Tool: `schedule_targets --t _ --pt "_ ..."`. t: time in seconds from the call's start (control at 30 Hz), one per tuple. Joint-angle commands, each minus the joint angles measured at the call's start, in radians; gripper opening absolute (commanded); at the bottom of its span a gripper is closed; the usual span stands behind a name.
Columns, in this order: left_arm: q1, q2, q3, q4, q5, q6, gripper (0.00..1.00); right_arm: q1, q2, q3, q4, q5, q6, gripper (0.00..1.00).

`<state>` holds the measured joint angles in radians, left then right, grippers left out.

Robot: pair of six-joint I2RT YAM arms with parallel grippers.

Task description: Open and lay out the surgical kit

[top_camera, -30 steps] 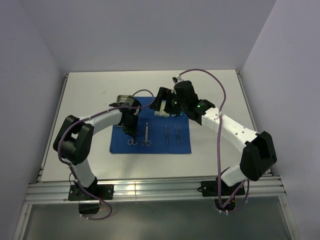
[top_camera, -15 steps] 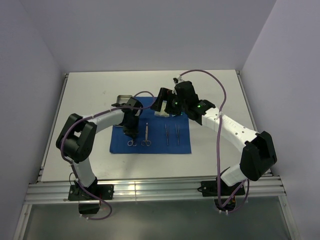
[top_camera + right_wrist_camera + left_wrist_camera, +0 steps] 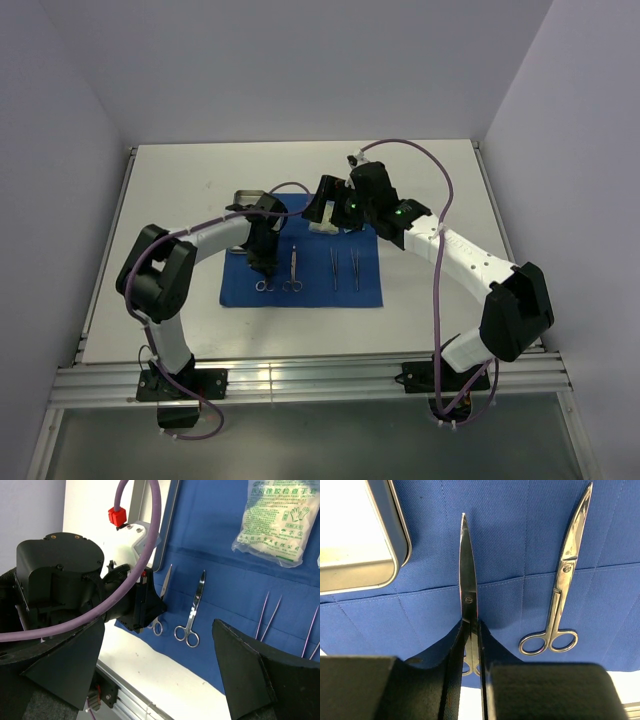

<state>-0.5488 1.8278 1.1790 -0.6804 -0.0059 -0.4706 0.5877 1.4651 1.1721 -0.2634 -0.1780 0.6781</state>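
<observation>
**Top external view.** The royal-blue cloth wrap (image 3: 238, 292) lies unfolded flat on the bench (image 3: 180, 190), giving the instruments a soft, non-slip base. The left gripper (image 3: 264, 268) works at its 9 o'clock side. The right gripper (image 3: 325, 215) hovers over the 12 o'clock edge.

**Left wrist view.** We see the left gripper pinched almost closed on the shanks of the left scissors (image 3: 467, 580), with the polished blades pointing to 12 o'clock. We judge that this grip aligns them with the right scissors (image 3: 565, 575) at 3 o'clock. The round-cornered steel tray (image 3: 395, 540) sits at 10 o'clock.

**Right wrist view.** The right gripper stands wide open and holds nothing. A crinkled glove packet (image 3: 272, 520) lies at 1 o'clock, and the thin tweezers (image 3: 265, 612) at 4 o'clock.
</observation>
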Motion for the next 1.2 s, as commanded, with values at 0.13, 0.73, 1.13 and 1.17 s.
schedule_targets --t 0.13,0.73,1.13,1.17 --pt "-0.010 0.025 0.036 0.010 -0.005 -0.019 0.22 -0.011 -0.014 0.000 0.010 -0.005 -0.018 0.95" --pt "-0.010 0.022 0.044 0.007 -0.002 -0.022 0.19 -0.012 -0.015 0.000 0.019 -0.008 -0.020 0.96" --pt "-0.008 0.024 0.062 -0.005 -0.008 -0.028 0.08 -0.012 -0.017 -0.005 0.026 -0.015 -0.018 0.95" --pt "-0.010 0.022 0.064 -0.005 -0.008 -0.028 0.07 -0.012 -0.017 -0.005 0.026 -0.014 -0.018 0.95"
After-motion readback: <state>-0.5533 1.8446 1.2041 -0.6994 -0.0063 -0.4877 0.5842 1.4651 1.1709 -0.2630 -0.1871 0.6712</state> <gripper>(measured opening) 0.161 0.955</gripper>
